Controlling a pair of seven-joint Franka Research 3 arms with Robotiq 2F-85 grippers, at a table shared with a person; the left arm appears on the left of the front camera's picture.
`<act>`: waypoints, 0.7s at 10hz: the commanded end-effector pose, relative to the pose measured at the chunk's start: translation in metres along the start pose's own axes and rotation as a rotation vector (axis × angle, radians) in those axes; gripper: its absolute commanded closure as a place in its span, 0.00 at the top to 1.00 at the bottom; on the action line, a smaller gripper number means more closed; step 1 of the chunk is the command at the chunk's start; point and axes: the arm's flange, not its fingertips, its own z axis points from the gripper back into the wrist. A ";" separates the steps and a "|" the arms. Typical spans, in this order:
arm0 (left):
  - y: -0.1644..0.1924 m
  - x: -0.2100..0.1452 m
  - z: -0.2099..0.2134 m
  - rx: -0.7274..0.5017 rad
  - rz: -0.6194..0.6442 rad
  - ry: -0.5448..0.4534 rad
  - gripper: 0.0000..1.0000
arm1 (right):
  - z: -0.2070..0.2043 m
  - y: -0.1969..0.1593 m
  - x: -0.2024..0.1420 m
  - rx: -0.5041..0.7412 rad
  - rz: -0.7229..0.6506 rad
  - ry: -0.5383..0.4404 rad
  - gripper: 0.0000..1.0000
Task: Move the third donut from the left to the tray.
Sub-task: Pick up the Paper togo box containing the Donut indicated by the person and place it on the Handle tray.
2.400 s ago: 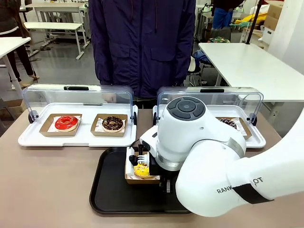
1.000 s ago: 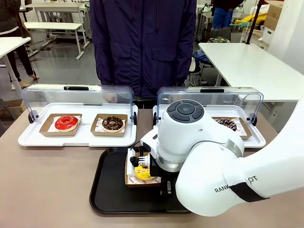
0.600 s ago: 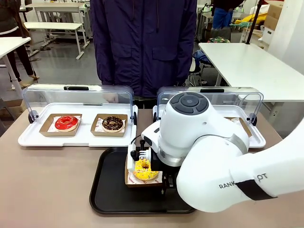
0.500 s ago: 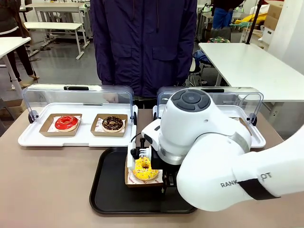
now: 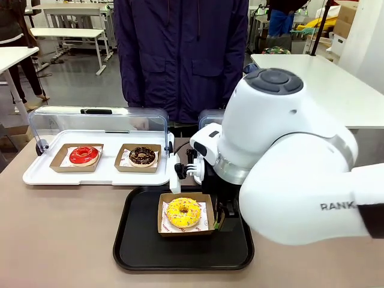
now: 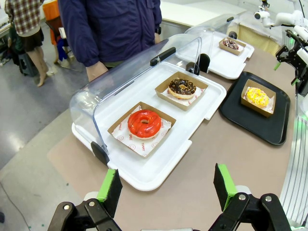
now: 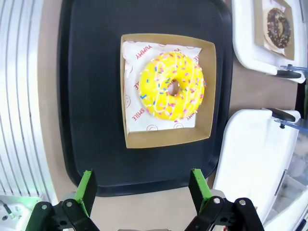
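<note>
Yellow sprinkled donut (image 7: 172, 86) sits in its cardboard holder (image 7: 207, 91) on the black tray (image 7: 91, 57), right gripper (image 7: 143, 192) spread empty above; looks light with soft glaze, so I'd only pinch the stiff holder's wall.

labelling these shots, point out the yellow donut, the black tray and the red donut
yellow donut (image 7: 172, 86), right wrist view, glazed ring
black tray (image 5: 141, 231), front view, bare floor
red donut (image 6: 144, 123), left wrist view, glaze

third donut (image 7: 172, 86): glossy yellow glaze, sprinkles | holder (image 7: 207, 91): matt brown cardboard, white printed paper liner | tray (image 7: 91, 96): smooth black plastic, faint sheen | lids (image 6: 139, 72): clear plastic | surface (image 5: 60, 240): matt brown
</note>
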 end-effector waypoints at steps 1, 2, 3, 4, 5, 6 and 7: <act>-0.001 0.001 0.001 -0.006 -0.010 0.004 1.00 | 0.007 0.012 -0.027 0.043 0.035 -0.056 1.00; -0.001 0.001 0.001 -0.006 -0.010 0.004 1.00 | 0.000 0.000 0.000 0.000 0.000 0.000 1.00; -0.001 0.001 0.001 -0.006 -0.010 0.004 1.00 | 0.000 0.000 0.000 0.000 0.000 0.000 1.00; -0.001 0.001 0.001 -0.006 -0.010 0.004 1.00 | 0.000 0.000 0.000 0.000 0.000 0.000 1.00; -0.001 0.001 0.001 -0.006 -0.010 0.004 1.00 | 0.000 0.000 0.000 0.000 0.000 0.000 1.00; -0.001 0.001 0.001 -0.006 -0.010 0.004 1.00 | 0.000 0.000 0.000 0.000 0.000 0.000 1.00; -0.001 0.001 0.001 -0.006 -0.010 0.004 1.00 | 0.000 0.000 0.000 0.000 0.000 0.000 1.00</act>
